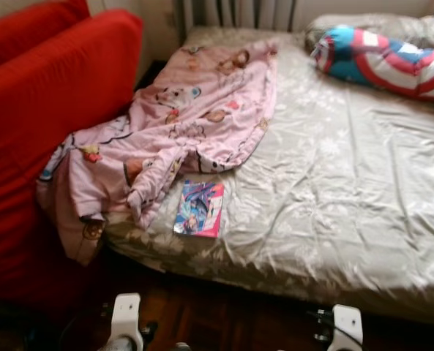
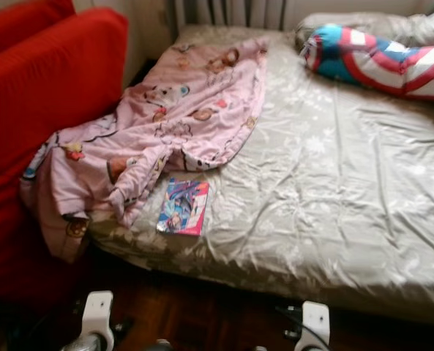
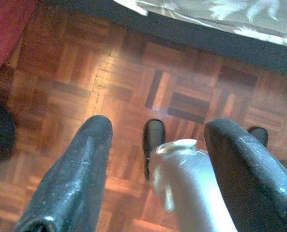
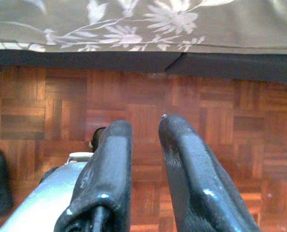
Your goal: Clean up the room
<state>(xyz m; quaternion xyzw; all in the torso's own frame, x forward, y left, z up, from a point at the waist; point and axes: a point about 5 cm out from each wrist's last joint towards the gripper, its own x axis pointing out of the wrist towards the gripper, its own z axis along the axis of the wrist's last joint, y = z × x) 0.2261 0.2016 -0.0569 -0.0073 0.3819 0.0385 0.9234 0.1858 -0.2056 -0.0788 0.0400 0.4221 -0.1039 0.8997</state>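
Observation:
A colourful book (image 1: 199,208) lies flat on the bed (image 1: 334,190) close to its near edge. A crumpled pink cartoon-print blanket (image 1: 180,121) spreads from the bed's far left corner down over the near left edge, touching the book's left side. Both arms hang low in front of the bed, above the parquet. My left gripper (image 3: 158,128) is open with nothing between its fingers. My right gripper (image 4: 144,124) has its fingers close together, holding nothing.
Red mattresses stand on edge tight against the bed's left side. A long red, white and blue striped pillow (image 1: 392,62) lies at the bed's far right. A grey curtain hangs behind the bed. Wooden parquet floor (image 3: 133,72) runs along the bed's near edge.

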